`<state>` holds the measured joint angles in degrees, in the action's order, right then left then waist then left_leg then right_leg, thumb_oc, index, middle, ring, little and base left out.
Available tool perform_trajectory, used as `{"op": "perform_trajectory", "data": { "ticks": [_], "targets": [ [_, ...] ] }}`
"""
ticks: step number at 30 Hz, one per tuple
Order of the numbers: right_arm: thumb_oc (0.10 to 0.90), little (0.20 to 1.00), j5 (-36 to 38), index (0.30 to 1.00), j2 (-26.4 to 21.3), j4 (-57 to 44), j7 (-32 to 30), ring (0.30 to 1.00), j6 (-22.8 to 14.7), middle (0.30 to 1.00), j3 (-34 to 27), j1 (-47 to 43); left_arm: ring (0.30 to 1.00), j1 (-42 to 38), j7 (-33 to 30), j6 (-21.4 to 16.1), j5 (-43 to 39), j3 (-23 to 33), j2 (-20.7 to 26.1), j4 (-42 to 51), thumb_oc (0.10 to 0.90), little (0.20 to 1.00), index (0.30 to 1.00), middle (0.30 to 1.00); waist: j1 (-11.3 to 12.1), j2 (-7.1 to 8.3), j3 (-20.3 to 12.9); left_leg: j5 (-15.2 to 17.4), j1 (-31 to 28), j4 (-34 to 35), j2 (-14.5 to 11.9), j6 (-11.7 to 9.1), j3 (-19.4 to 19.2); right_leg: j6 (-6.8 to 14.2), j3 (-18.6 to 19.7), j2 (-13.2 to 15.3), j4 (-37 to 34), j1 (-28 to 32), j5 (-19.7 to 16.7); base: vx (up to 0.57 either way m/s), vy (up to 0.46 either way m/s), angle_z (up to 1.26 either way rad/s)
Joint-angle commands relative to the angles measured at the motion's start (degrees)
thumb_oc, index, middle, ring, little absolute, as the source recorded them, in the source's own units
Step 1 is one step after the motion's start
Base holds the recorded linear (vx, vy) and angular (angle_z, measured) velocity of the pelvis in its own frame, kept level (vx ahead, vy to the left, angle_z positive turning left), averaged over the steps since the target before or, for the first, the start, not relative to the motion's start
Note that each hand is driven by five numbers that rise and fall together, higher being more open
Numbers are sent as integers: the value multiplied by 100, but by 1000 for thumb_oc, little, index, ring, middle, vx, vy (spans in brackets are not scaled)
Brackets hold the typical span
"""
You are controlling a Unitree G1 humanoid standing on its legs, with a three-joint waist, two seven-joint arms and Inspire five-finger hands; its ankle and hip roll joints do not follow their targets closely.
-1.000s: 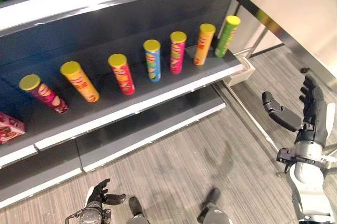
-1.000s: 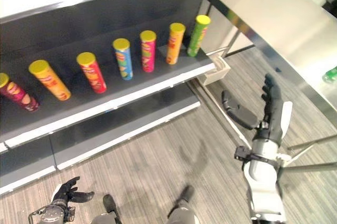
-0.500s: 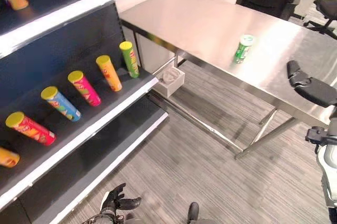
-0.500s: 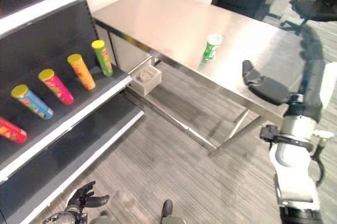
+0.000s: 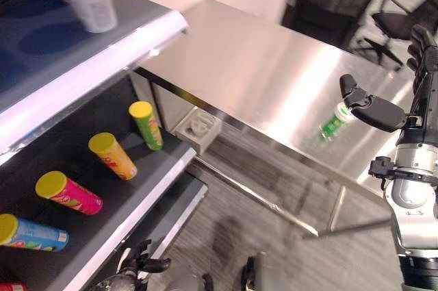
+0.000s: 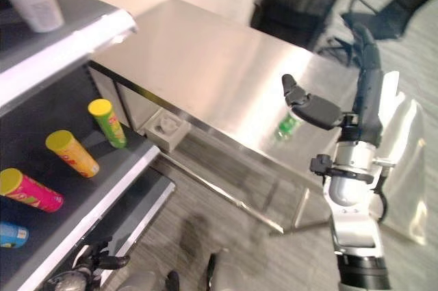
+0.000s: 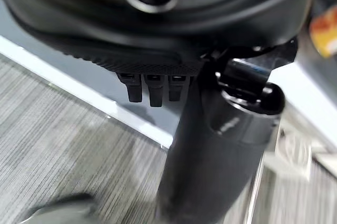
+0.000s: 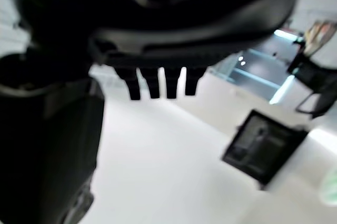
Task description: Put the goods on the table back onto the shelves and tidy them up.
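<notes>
Left eye view is showing the right hand (image 5: 404, 99) at the right edge, fingers spread wide, probably getting ready to grab. The green can (image 5: 334, 122), a small tube with a pale lid, is standing on the shiny table (image 5: 246, 65) right of middle. The left hand (image 5: 140, 263) is hanging relaxed at the bottom.

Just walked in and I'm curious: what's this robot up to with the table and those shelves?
It is putting goods back on shelves. One green can stands on the steel table. The right robot hand is raised in front of it, fingers straight and open, holding nothing. The left robot hand hangs low near the floor, empty as well. Several tall cans already stand in a row on the dark shelf. The green can has not yet been picked up.
</notes>
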<state>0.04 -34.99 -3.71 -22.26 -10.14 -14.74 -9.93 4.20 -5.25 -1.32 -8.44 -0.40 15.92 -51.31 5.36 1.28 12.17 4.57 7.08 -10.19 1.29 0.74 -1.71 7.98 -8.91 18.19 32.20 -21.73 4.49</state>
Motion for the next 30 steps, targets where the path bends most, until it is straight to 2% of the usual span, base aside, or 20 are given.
{"op": "perform_trajectory", "data": {
  "ticks": [1, 2, 3, 8, 14, 19, 21, 22, 23, 28, 30],
  "targets": [
    [800, 900, -37, 900, -693, -580, -235, 900, -44, 900, -772, 19, 900, 92, -60, -255, 141, -329, 218, 147, 800, 900, 900, 900, -253, 246, -239, -399, -854, 1515, -270, -324, 145, 496, 690, -509, -3405, 1538, -1035, 236, -445, 113],
    [800, 900, 21, 900, -633, -640, -218, 900, -65, 900, -859, 108, 900, 74, -99, -261, 112, -287, 186, 70, 800, 900, 900, 900, -279, 306, -301, -423, -885, 1503, -332, -389, 178, 484, 709, -534, -3383, 1600, -1049, 202, -460, 146],
    [800, 900, 109, 900, -637, -694, -124, 900, -78, 900, -960, 210, 900, 130, -63, -262, 34, -260, 140, 122, 800, 900, 900, 900, -276, 297, -362, -433, -916, 1498, -495, -505, 256, 414, 627, -633, -3402, 1721, -976, 181, -437, 165],
    [800, 900, 404, 900, -758, -808, 49, 900, -174, 900, -1067, 339, 900, 336, 75, -182, -141, -278, -75, 57, 800, 900, 900, 900, -304, 82, -450, -643, -821, 1373, -1065, -858, 584, 115, 163, -1139, -3674, 2274, -605, 59, -383, 49],
    [800, 900, 616, 900, -709, -945, 140, 900, -267, 900, -1159, 530, 900, 409, 125, -139, -96, -354, -130, 35, 800, 900, 900, 900, -354, -56, -449, -774, -853, 1355, -1374, -1069, 670, -76, -150, -1470, -3720, 2606, -294, 27, -197, 29],
    [800, 900, 1085, 900, -689, -993, 322, 900, -428, 900, -1084, 568, 900, 427, 119, -114, -67, -354, -101, -74, 800, 900, 900, 900, -340, -74, -439, -905, -871, 1332, -1528, -1164, 657, -166, -269, -1640, -3720, 2714, -186, -23, -105, 10],
    [800, 900, 1407, 900, -735, -1003, 493, 900, -445, 900, -1103, 665, 900, 344, 121, -114, -66, -358, -69, -71, 800, 900, 900, 900, -441, -17, -351, -1005, -658, 1212, -1579, -1115, 315, -170, -390, -1596, -3720, 2706, -169, -84, -39, 7],
    [800, 900, 1421, 900, -737, -999, 504, 900, -447, 900, -1110, 665, 900, 341, 122, -113, -66, -358, -68, -73, 800, 900, 900, 900, -439, -11, -355, -999, -644, 1196, -1570, -1111, 313, -167, -388, -1588, -3720, 2699, -169, -110, -27, 23],
    [800, 900, 1840, 900, -683, -1039, 761, 900, -476, 900, -1141, 731, 900, 321, 183, -97, -40, -320, -48, -72, 800, 900, 900, 900, -490, 43, -340, -860, -583, 1030, -1562, -944, -206, -145, -477, -1545, -3720, 2694, -180, -66, -3, 23],
    [800, 900, 2752, 900, -612, -1171, 1493, 900, -548, 900, -1229, 1047, 900, 285, 346, -95, 258, -364, -60, -358, 800, 900, 900, 900, -590, 4, -440, -887, -735, 1302, -1504, -957, -505, -75, -443, -1501, -3720, 2651, -262, 10, 66, 3],
    [800, 900, 3100, 900, -773, -1287, 1962, 900, -493, 900, -1165, 1192, 900, 203, 428, -151, 380, -379, -13, -464, 800, 900, 900, 900, -685, -15, -495, -848, -825, 1464, -1393, -942, -576, 13, -353, -1385, -3720, 2541, -368, 35, 152, -13]
  ]
}}
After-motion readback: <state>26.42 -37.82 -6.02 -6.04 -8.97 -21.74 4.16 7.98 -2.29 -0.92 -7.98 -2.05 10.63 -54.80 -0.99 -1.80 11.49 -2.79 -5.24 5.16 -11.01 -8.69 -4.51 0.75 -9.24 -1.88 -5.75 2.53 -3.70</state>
